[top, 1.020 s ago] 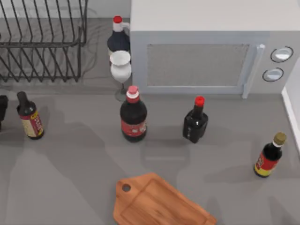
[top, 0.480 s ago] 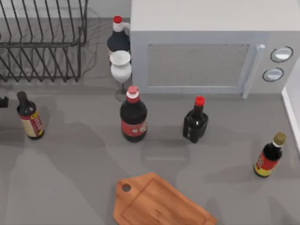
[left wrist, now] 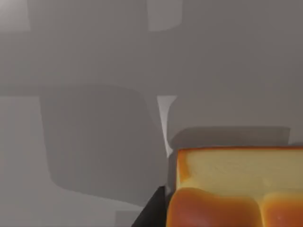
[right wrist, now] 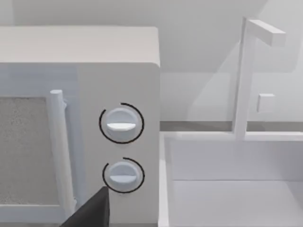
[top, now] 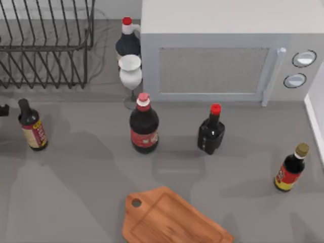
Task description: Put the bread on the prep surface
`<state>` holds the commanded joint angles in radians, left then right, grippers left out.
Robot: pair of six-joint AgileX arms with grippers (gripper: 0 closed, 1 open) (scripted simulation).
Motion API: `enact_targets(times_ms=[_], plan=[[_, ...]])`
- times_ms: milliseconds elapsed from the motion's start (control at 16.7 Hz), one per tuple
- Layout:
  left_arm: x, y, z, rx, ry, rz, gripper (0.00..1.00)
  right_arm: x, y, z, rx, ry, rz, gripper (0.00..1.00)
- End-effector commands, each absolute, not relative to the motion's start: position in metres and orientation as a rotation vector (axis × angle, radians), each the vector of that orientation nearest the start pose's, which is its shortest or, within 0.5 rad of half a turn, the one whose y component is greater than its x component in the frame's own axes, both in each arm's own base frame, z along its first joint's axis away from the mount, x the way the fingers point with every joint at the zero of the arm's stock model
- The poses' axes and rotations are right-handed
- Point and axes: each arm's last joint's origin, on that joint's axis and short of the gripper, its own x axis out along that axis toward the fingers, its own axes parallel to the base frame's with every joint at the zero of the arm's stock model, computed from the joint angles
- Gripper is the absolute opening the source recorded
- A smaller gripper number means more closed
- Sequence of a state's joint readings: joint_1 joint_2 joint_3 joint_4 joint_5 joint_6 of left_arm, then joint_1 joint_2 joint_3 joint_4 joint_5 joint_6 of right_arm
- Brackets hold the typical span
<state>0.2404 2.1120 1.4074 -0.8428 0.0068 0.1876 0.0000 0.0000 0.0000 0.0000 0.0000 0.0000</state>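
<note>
Golden-crusted, pale-crumbed, the block-shaped loaf of bread [left wrist: 236, 189] lies close under the left arm's wrist camera on the grey tabletop, with a dark sliver of the left gripper [left wrist: 151, 213] beside it; whether those fingers are spread or closed on the loaf cannot be told. In the top view a dark scrap of that arm sits at the table's nine o'clock edge, so the bread probably lies off that side. The orange-brown wooden cutting board with a holed handle tab [top: 172, 220] waits at six o'clock, bare. The step in hand looks like securing the loaf: a square, centred grip, then a high carry to avoid the small brown-labelled dark bottle [top: 31, 126] at nine o'clock. The matte grey table [top: 76, 192] also carries a white microwave [top: 223, 50] at twelve o'clock, a black wire dish rack [top: 45, 45] at ten, and a round red-labelled bottle [top: 144, 126] at centre. The right arm stays parked, facing the microwave dials [right wrist: 121, 124].
</note>
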Motion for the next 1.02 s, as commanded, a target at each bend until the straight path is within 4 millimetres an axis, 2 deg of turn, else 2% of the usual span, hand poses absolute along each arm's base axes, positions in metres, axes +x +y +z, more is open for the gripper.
enact_targets(times_ms=[120, 840, 1020], plan=[[0.38, 0.096, 0.122, -0.047, 1.548, 0.047, 0.0, 0.106, -0.001, 0.16, 0.0, 0.0, 0.0, 1.0], [0.378, 0.096, 0.211, -0.05, 1.55, 0.049, 0.0, 0.106, -0.001, 0.16, 0.0, 0.0, 0.0, 1.0], [0.377, 0.096, 0.214, -0.048, 1.546, 0.049, 0.0, 0.106, -0.001, 0.16, 0.0, 0.0, 0.0, 1.0]])
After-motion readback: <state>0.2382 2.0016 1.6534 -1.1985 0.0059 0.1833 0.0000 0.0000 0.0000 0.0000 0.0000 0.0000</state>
